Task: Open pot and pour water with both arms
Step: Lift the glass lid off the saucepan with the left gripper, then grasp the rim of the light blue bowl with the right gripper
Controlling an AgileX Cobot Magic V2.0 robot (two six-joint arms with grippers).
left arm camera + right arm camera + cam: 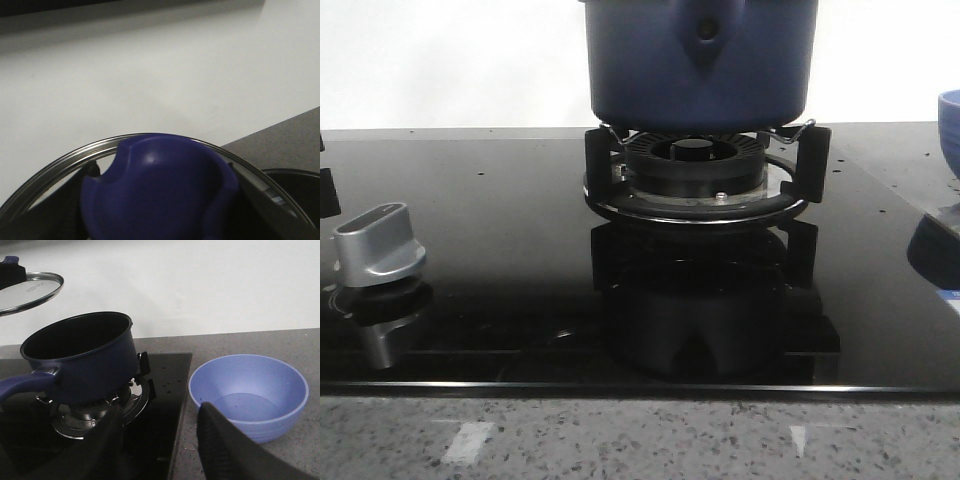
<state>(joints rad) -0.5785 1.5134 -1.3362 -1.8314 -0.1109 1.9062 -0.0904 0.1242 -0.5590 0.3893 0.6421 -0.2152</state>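
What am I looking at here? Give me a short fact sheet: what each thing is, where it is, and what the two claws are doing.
pot: dark blue, open, sitting on the burner of a black glass stove
lid: glass with metal rim, held in the air above and beside the pot
left gripper: closed on the lid's blue knob, holding the lid up
right gripper: open, empty, short of the pot's handle
bowl: lighter blue, on the counter beside the stove
stove dial: silver
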